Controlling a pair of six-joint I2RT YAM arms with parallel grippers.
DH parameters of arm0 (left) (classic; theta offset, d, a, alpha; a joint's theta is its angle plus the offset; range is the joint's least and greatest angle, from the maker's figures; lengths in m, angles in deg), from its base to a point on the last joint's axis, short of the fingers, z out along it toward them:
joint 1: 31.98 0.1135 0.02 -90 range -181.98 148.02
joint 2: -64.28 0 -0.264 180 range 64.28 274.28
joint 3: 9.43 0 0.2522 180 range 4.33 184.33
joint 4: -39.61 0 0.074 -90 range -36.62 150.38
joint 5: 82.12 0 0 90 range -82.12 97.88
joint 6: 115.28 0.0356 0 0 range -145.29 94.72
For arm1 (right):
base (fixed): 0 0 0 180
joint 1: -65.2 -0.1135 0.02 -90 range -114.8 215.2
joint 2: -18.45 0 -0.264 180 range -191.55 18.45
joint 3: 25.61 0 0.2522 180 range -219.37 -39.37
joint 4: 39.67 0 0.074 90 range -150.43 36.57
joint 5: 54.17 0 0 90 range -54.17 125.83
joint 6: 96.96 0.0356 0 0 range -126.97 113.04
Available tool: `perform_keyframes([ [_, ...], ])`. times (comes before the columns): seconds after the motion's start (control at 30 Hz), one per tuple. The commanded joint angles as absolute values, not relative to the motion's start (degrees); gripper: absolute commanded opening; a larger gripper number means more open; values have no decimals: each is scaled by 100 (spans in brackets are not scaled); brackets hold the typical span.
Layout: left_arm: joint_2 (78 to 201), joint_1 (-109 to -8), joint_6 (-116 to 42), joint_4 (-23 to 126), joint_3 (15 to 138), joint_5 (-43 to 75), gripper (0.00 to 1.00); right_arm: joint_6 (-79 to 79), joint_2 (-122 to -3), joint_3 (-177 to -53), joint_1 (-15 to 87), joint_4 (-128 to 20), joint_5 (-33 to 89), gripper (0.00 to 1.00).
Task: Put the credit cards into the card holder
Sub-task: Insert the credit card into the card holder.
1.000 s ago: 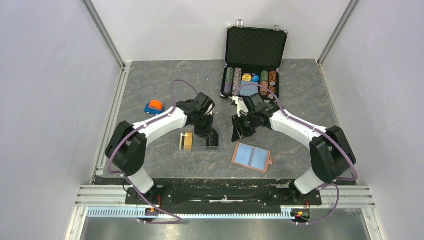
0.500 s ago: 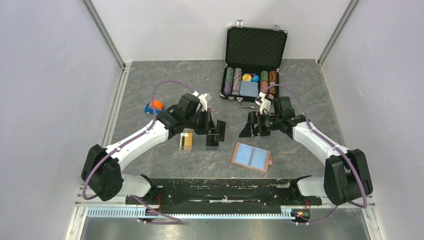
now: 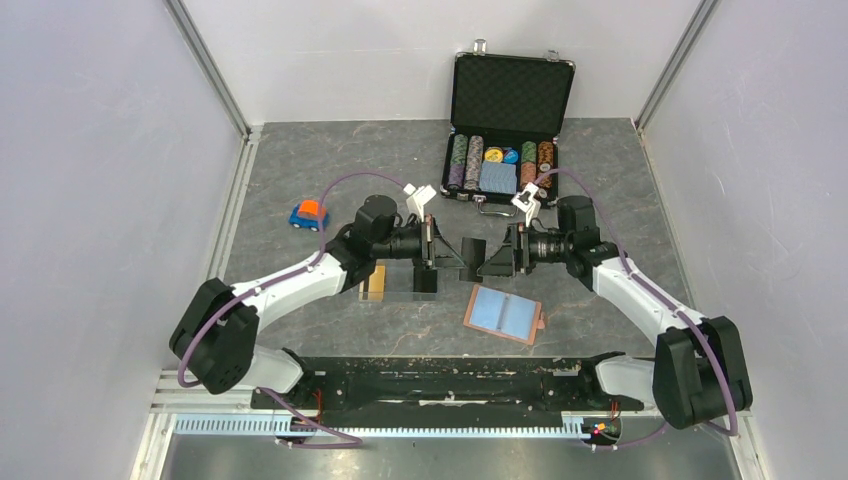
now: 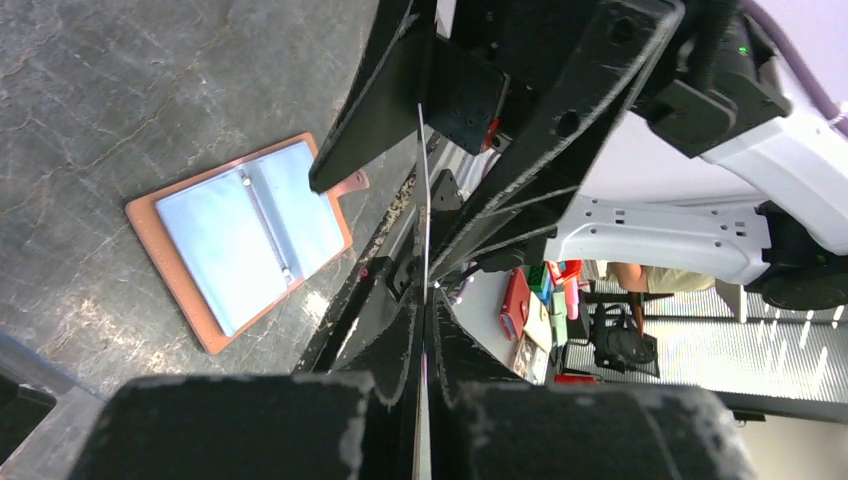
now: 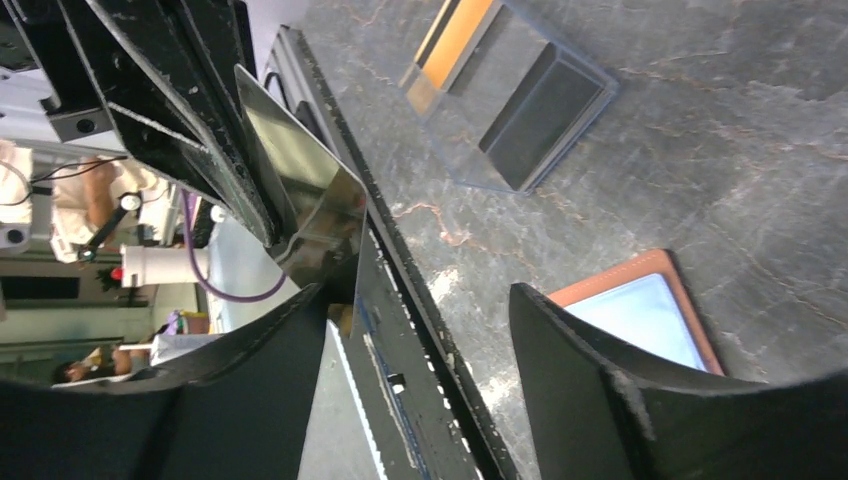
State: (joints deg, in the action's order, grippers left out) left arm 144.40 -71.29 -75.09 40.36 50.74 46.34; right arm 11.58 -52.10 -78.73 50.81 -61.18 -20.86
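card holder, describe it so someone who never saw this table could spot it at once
On the dark marbled table, look near the front edge, just right of centre. The card holder lies there flat and open, right of the clear box. Unlike anything nearby, it is a tan-brown rectangle with a pale blue inside split down the middle.

Both my arms share one build: the left arm and the right arm have glossy white link shells set between chunky matte-black joint housings. A purple cable runs loose along each one, down towards the black base rail they are bolted to. A small white bracket sits at each wrist. Up close, the left fingers are flat black plastic with edges scuffed pale grey. The right fingers look the same, flat and tapering.
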Motion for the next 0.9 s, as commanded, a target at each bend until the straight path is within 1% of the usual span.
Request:
perform_keyframes([
  [0.0, 14401, -7173, -7758, 3377, 5040, 5018, 2, 1851, -5005, -7568, 5088, -5046, -2577, 62],
  [0.03, 14402, -7180, -7773, 3360, 5030, 5009, 2, 1976, -4981, -7502, 5088, -4905, -2603, 56],
  [0.1, 14415, -7195, -7824, 3272, 4992, 5022, 2, 2251, -4938, -7382, 5088, -4554, -2700, 52],
  [0.3, 14437, -7278, -7889, 3143, 4903, 4996, 2, 3131, -4810, -7058, 5027, -3402, -2899, 50],
  [0.37, 14419, -7285, -7890, 3143, 4878, 4973, 2, 3604, -4780, -6919, 5015, -2764, -2957, 47],
  [0.4, 14418, -7288, -7890, 3138, 4861, 4957, 2, 3861, -4776, -6818, 5008, -2418, -2976, 45],
  [0.47, 14399, -7287, -7884, 3138, 4821, 4908, 2, 4467, -4787, -6607, 5008, -1607, -2991, 37],
  [0.53, 14383, -7287, -7872, 3138, 4755, 4861, 2, 5157, -4819, -6427, 5008, -648, -2991, 33],
  [0.57, 14381, -7294, -7872, 3136, 4721, 4832, 2, 5336, -4838, -6376, 5009, -411, -2980, 32],
  [0.6, 14370, -7294, -7865, 3132, 4698, 4816, 2, 5377, -4842, -6378, 5009, -365, -2982, 29],
  [0.67, 14361, -7293, -7855, 3137, 4656, 4783, 2, 5089, -4831, -6488, 5008, -772, -2969, 23],
  [0.73, 14357, -7293, -7844, 3133, 4643, 4761, 2, 4465, -4801, -6665, 5008, -1548, -2925, 10],
  [0.8, 14376, -7293, -7846, 3128, 4643, 4746, 3, 3927, -4791, -6841, 5013, -2365, -2869, 0],
  [0.83, 14383, -7290, -7846, 3123, 4650, 4736, 6, 3735, -4783, -6910, 5009, -2621, -2852, 0],
  [0.87, 14397, -7290, -7846, 3126, 4651, 4718, 11, 3526, -4782, -6977, 5004, -2899, -2824, 0],
])
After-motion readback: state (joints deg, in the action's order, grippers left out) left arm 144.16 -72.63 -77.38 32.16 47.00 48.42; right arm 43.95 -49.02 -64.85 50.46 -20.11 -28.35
